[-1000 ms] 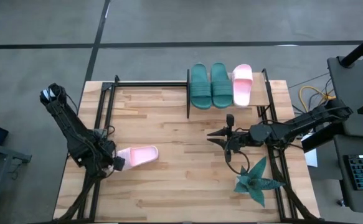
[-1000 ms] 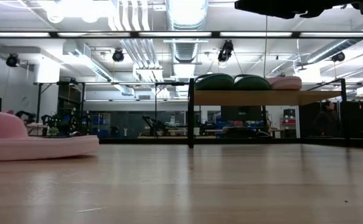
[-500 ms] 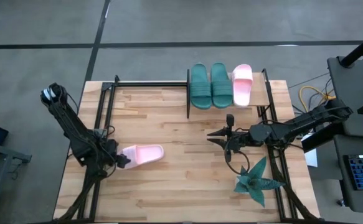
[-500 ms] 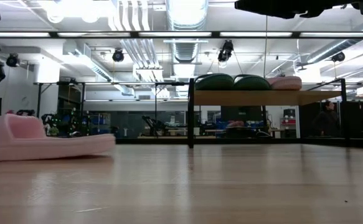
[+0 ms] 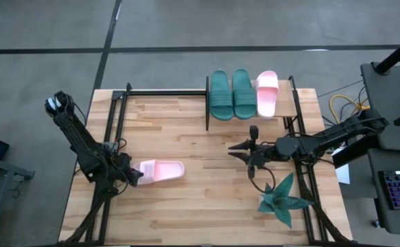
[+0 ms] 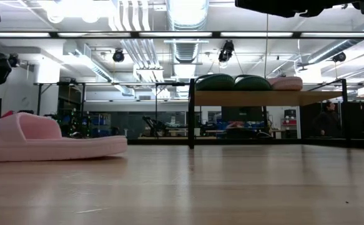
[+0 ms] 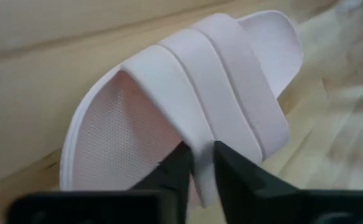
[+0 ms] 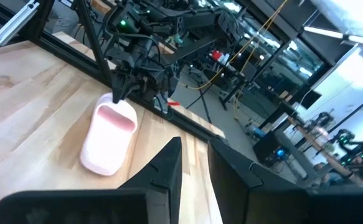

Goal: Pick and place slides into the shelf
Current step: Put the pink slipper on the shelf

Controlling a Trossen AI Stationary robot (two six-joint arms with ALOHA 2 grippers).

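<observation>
Left gripper [image 7: 198, 163] clamped on strap of pink slide [image 5: 160, 170], well in front of shelf [image 5: 251, 113]. Three slides [image 5: 243, 93] on shelf. Right gripper [image 5: 242, 152] nearly together, empty, near shelf.

Shelf [image 5: 285, 115]: light wood board, black uprights. On the shelf, side by side: two dark teal slides [image 5: 231, 94] and one pale pink slide [image 5: 267, 93]. Second pale pink slide [image 5: 160, 171] lies flat, well apart from the shelf
</observation>
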